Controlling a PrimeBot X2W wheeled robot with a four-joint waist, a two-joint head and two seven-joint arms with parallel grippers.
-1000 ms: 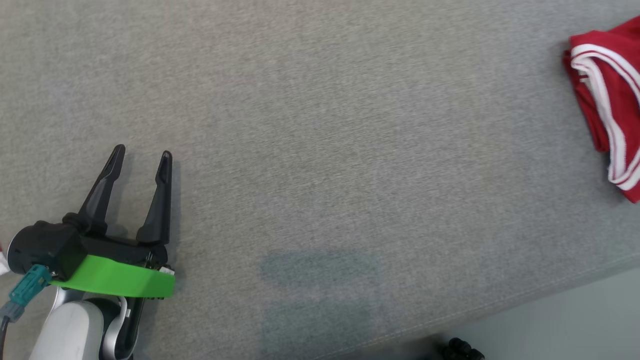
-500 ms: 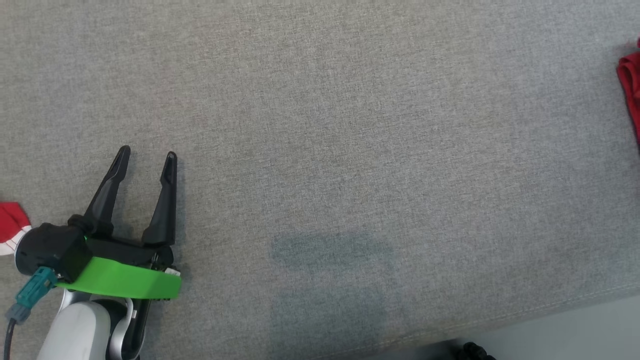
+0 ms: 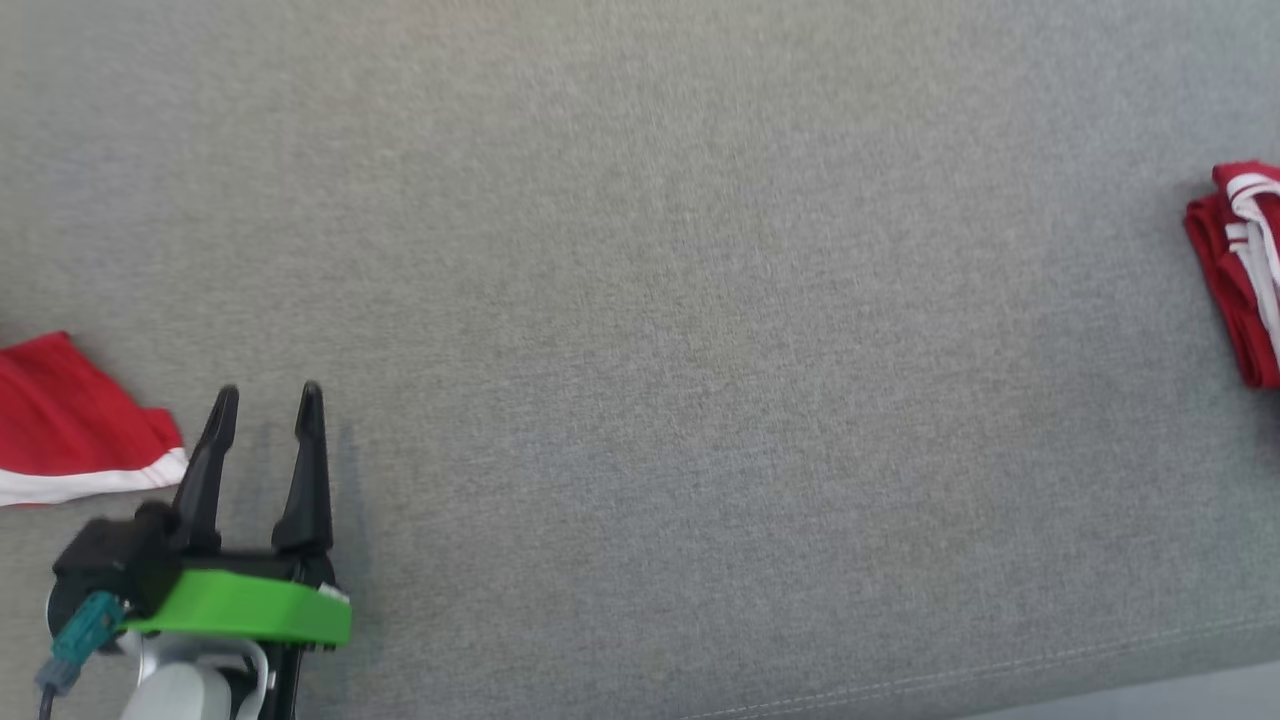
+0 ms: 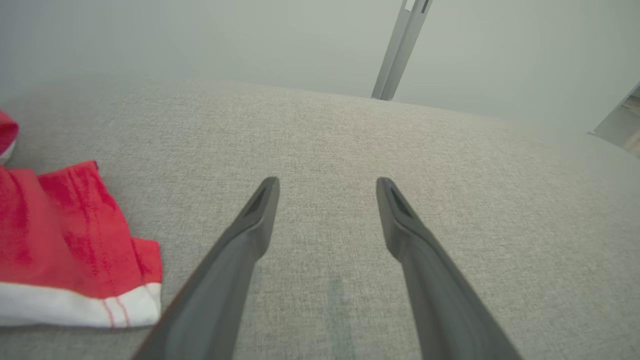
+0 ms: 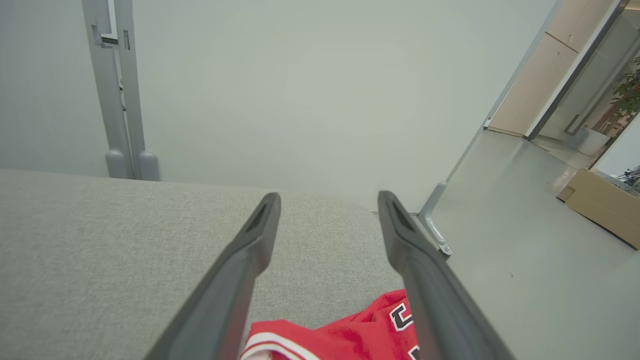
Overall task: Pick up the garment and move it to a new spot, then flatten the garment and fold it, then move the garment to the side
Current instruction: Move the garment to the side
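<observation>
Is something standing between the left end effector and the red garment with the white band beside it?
Nothing visible does. The open left end effector is over the bare grey fabric surface, and the red garment with the white hem band lies close on its left.

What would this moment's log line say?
left gripper: open, empty | right gripper: open, empty | red white-hemmed cloth garment: beside left gripper

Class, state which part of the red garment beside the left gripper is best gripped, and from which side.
Probably the white-hemmed corner of the red garment, approached from the robot's right, where the open left gripper sits: that corner lies flat, exposed and nearest it.
</observation>
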